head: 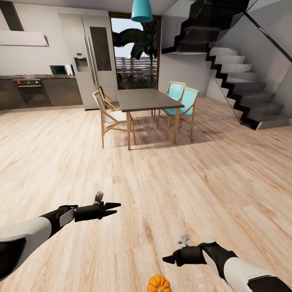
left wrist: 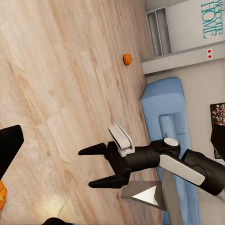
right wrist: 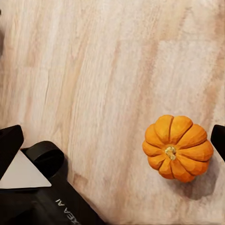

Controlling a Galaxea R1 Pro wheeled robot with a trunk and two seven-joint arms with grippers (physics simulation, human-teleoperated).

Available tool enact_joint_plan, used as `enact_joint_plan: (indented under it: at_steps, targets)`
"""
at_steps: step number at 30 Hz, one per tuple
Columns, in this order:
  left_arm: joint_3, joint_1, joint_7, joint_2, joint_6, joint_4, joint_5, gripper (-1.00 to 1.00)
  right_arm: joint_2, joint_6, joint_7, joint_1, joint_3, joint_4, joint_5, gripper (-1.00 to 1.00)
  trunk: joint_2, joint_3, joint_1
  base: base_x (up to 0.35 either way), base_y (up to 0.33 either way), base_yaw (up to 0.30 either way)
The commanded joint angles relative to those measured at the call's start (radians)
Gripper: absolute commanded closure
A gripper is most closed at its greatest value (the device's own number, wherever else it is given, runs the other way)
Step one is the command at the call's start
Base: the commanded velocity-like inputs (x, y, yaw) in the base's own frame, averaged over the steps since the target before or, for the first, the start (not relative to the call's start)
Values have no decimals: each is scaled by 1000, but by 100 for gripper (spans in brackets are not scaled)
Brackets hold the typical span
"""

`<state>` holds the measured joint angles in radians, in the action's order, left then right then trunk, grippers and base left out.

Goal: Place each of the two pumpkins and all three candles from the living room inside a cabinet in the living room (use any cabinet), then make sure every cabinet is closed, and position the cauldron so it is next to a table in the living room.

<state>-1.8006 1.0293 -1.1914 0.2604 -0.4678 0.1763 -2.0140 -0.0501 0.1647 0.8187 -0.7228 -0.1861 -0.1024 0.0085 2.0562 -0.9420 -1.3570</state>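
Fingers (head: 117, 205) of the left gripper (head: 115, 208) parted, with nothing between them; same for the right gripper (head: 167, 259), spread and empty.

Head view: both arms out low over the plank floor (head: 227, 182), tips turned toward each other. Nearest pumpkin (head: 159, 284) at the very bottom edge, on the floor, just below and slightly inward of the right gripper's tips. Well apart from the left gripper. Dining table (head: 150, 99) far ahead, no part in this step.

Left wrist view: right gripper seen side-on, two dark fingers plainly apart, nothing clasped. Sliver of orange at the frame edge, likely that same nearest pumpkin. Second pumpkin (left wrist: 127, 59) far across the floor, near a blue sofa (left wrist: 164, 112).

Right wrist view: looking straight down on the nearest pumpkin, stem up, upright on the boards. Sitting off-centre in the opening, close beside one fingertip and far from the other; not touching either, as far as can be told.

Judged from this: right arm clearly the nearer one. Round body, so no long axis to line up with. Needed next: a small sideways shift to centre the opening over the stem, then down and close.
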Motion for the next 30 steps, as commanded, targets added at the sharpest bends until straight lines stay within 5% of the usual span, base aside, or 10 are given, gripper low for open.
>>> enact_joint_plan:
  at_steps: [1, 30]
  targets:
    - [0, 0, 0, 0, 0, 0, 0, -100, -13, 0, 26, 0, 1, -2, 8, -100, 7, -3, -4, 0, 0, 0]
    - [3, 0, -8, 5, 4, 0, -2, -100, -72, -141, 51, 0, 0, -7, 29, -100, 210, -94, -115, 0, 0, 0]
